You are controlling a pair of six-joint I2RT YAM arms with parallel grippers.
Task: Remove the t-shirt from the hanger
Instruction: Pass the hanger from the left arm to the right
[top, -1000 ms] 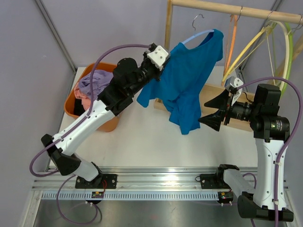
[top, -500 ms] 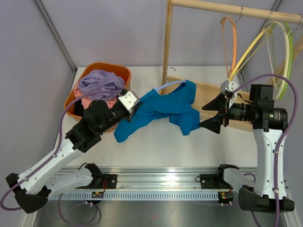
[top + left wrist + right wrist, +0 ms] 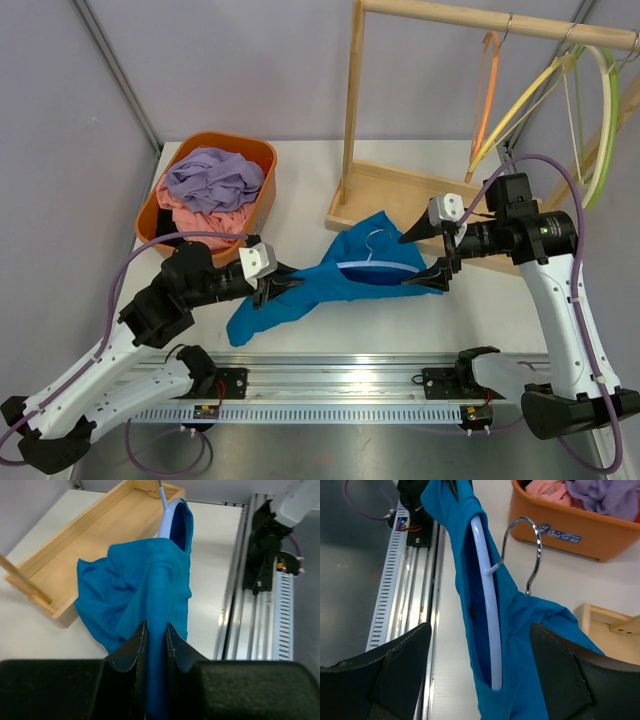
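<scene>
Looking from the top camera, we see the blue t-shirt (image 3: 320, 287) held up above the white table (image 3: 300, 200), between the two arms and just in front of the wooden rack (image 3: 350, 120). The light blue hanger (image 3: 380, 267) is inside the shirt, with its metal hook lying above the cloth. The left gripper (image 3: 283, 289) holds one end of the shirt, and the right gripper (image 3: 425, 258) stands at the other end. An orange basket (image 3: 148, 215) with clothes is at the left.

From the left wrist, we see the fingers narrow, pinching a fold of the blue cloth.

From the right wrist, we see the fingers wide apart, with the hanger and the shirt between them. We cannot tell if they touch the cloth.
</scene>
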